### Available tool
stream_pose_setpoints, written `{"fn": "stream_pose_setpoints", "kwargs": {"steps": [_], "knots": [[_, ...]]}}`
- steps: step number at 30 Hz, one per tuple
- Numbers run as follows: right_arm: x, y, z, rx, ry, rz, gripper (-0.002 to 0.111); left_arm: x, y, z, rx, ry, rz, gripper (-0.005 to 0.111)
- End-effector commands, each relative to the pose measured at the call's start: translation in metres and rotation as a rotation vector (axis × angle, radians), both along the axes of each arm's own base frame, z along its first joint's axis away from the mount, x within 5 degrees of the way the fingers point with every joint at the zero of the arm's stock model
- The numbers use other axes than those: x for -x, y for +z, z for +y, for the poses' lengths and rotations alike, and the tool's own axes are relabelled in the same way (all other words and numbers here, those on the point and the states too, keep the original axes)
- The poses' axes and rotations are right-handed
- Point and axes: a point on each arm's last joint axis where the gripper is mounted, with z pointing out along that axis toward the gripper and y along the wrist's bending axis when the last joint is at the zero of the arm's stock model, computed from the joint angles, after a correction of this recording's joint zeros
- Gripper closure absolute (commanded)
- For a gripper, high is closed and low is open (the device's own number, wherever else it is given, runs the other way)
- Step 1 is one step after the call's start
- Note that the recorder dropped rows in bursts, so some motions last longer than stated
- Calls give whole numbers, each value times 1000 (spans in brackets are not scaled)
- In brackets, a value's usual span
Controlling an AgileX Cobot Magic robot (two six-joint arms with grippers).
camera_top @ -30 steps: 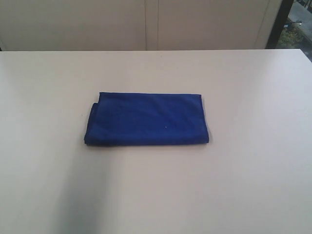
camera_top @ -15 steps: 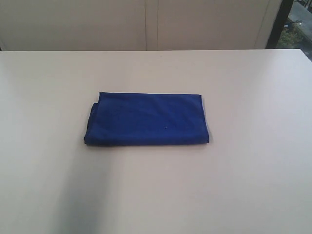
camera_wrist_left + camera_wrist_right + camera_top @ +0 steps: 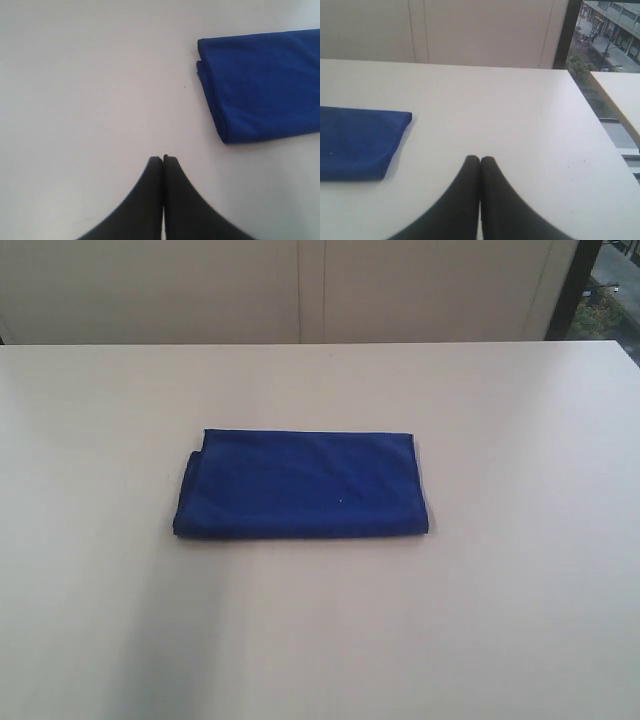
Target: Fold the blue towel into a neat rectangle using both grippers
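The blue towel (image 3: 300, 485) lies folded into a flat rectangle in the middle of the white table (image 3: 500, 620); layered edges show at its left end. Neither arm shows in the exterior view. In the left wrist view the left gripper (image 3: 163, 158) is shut and empty above bare table, well clear of the blue towel (image 3: 265, 90). In the right wrist view the right gripper (image 3: 480, 159) is shut and empty too, with the blue towel (image 3: 355, 142) lying off to one side, untouched.
A pale panelled wall (image 3: 300, 290) runs behind the table's far edge. The right wrist view shows the table's side edge (image 3: 600, 125), a second table (image 3: 620, 95) beyond a gap, and a window with a dark frame (image 3: 568, 35).
A faint shadow on the near left of the table looks about the same as before. The towel has not moved.
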Motion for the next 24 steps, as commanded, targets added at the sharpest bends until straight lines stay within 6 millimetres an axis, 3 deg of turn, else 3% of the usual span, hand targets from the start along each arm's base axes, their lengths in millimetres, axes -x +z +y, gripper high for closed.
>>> {"fn": "stream_pose_setpoints", "kwargs": {"steps": [1,24], "knots": [[0,-19,0,6,4,21,108,2,-1,0,1,-2,8,107],[2,-62,0,5,2,8,108,2,-1,0,1,-2,8,107]]}}
